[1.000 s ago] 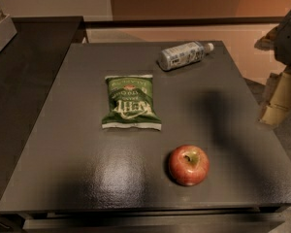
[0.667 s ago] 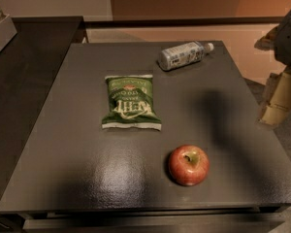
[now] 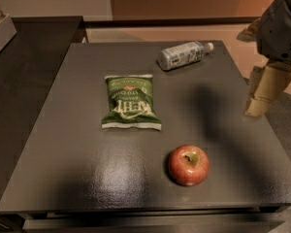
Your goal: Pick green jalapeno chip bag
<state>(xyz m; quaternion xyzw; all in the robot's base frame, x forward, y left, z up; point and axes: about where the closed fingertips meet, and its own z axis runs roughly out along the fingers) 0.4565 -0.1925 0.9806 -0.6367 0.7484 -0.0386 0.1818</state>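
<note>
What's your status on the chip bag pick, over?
Gripper at right edge of table, holding nothing. Green jalapeno chip bag flat mid-table, untouched. Apple and plastic bottle lie apart from it; path open.

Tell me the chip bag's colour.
Chip bag: dark green, white lettering, camera view; gripper hangs by the table right edge.

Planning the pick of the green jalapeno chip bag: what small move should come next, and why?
Probably carry the gripper across toward the green jalapeno chip bag: it hangs by the table's right edge, while the bag lies flat, untouched.
</note>
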